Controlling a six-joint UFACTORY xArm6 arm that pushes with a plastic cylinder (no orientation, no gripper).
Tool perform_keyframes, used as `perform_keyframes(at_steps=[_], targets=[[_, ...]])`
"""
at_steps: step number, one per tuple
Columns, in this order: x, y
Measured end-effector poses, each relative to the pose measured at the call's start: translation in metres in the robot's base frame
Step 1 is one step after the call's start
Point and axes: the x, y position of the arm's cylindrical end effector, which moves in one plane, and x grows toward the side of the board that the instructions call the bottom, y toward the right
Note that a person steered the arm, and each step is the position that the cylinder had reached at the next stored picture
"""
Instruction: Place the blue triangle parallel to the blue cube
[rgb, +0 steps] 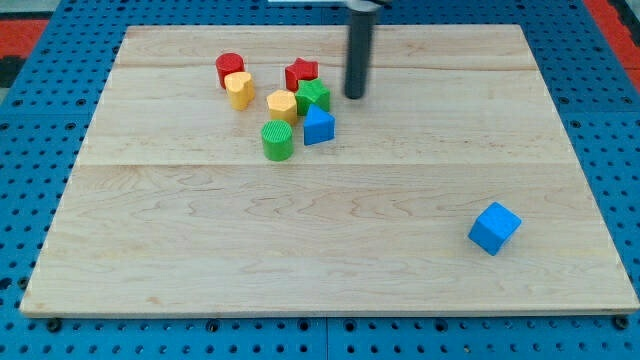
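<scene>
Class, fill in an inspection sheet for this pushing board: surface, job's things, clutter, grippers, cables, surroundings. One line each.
Surface: pale wooden board, flat.
Job's things: blue triangle in the cluster near the view's top; blue cube alone at the view's lower right.
Clutter: red cylinder, yellow heart, red star, yellow hexagon, green star, green cylinder.
Grippers: one; my tip sits right of the green star, touching nothing.
Cables: nothing seen.
Surroundings: blue perforated base.
</scene>
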Motion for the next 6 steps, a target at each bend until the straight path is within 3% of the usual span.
perform_keyframes(at_steps=[2, 4, 5, 6], targets=[[0.070, -0.035], [0.135, 0.020], [0.111, 0.017], [0.141, 0.054]])
